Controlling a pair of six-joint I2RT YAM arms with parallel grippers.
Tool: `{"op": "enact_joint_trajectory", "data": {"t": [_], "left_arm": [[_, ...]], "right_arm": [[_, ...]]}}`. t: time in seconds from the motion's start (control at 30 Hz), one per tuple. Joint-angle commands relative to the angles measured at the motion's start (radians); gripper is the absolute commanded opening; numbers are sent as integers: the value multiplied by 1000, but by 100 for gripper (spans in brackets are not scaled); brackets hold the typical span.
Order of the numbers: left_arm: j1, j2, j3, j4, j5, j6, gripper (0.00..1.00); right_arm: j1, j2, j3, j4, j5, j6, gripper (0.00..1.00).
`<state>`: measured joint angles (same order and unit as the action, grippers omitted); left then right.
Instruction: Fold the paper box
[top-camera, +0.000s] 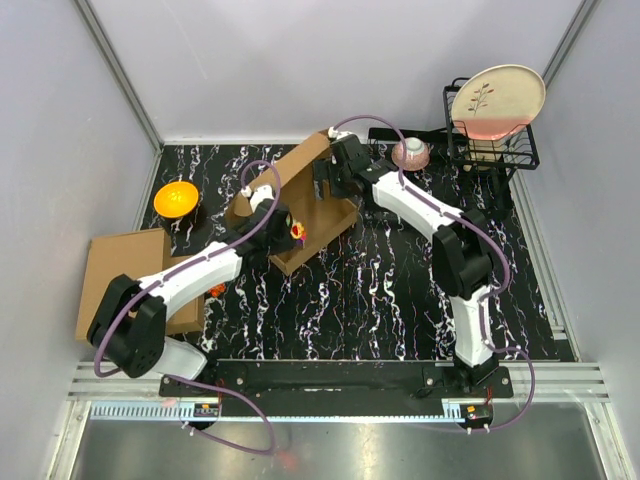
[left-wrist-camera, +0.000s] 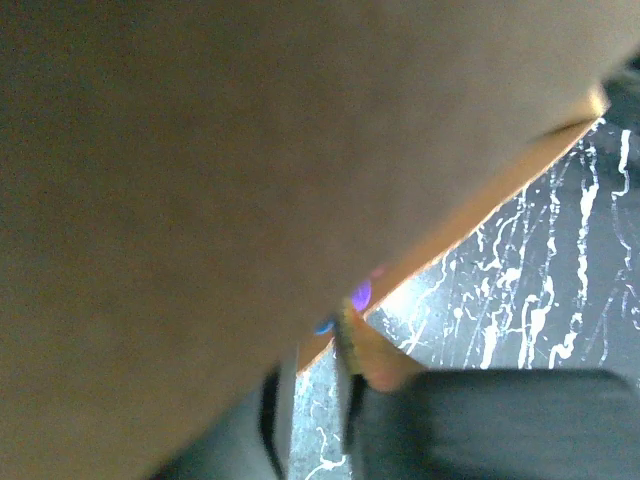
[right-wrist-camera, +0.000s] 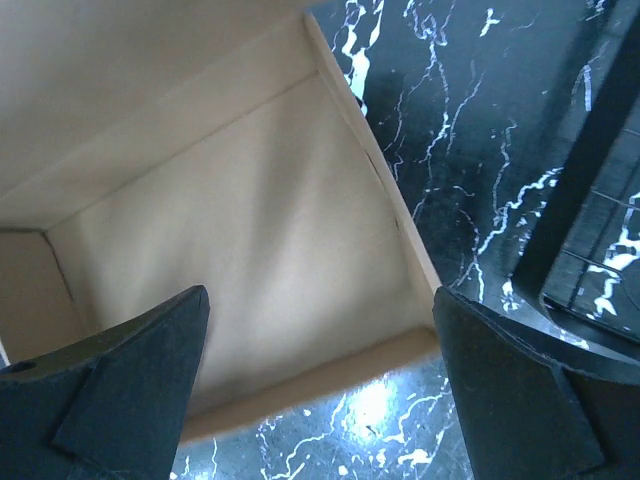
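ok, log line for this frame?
paper box: partly folded | left pincer: against the cardboard, grip unclear | right pincer: open over its inside

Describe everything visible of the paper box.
The paper box is plain brown cardboard, half formed: a shallow rectangular tray with raised walls and one tall flap standing along its far-left side. It sits askew on the black marbled table. The open right end effector hovers over its inside; the left end effector is close against a wall, grip unclear.
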<state>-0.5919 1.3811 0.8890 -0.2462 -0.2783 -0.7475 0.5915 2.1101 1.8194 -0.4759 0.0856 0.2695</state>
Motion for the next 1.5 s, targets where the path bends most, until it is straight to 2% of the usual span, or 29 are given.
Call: {"op": "enact_joint_trajectory", "data": {"t": [0.0,0.03,0.07,0.17,0.33,0.5,0.67,0.77,0.87,0.9,0.93,1.03,1.17,1.2,1.3,1.4,1.47], "left_arm": [[4,35,61,51,-18,2,31],[4,21,57,56,-22,4,41],[4,16,57,59,-27,7,45],[4,10,71,45,-48,33,51],[4,26,50,44,-52,40,51],[1,-3,28,9,-30,42,45],[0,-216,30,-86,19,78,45],[-3,-384,33,-149,-27,109,46],[-3,-511,-1,-130,-134,143,52],[-2,-540,-10,-108,-163,143,60],[-2,-544,-16,-108,-189,137,76],[1,-518,-16,-136,-275,112,90],[4,-507,-71,-142,-352,89,99],[6,-517,-91,-102,-357,92,99],[30,-527,-159,3,-346,88,99],[92,-479,-157,60,-354,59,99],[170,-439,-87,27,-351,7,99]], "right_arm": [[-5,-120,-40,49,46,-4,100],[-4,-133,-49,57,54,-6,100],[-5,-145,-66,62,57,-9,99],[-4,-180,-103,69,77,-24,100],[-5,-199,-205,118,78,-21,100],[-4,-329,-374,198,75,25,99],[-4,-498,-477,217,88,27,100],[-4,-538,-471,206,114,-13,100],[-4,-516,-453,214,137,-38,100],[-7,-504,-434,215,120,-29,100],[-16,-478,-428,221,103,-13,100],[-77,-443,-411,258,-13,81,100],[-172,-414,-408,315,-136,187,100],[-192,-407,-420,362,-215,218,100],[-258,-375,-427,463,-329,348,100],[-266,-305,-364,465,-348,365,100],[-268,-295,-364,468,-325,366,100]]}}
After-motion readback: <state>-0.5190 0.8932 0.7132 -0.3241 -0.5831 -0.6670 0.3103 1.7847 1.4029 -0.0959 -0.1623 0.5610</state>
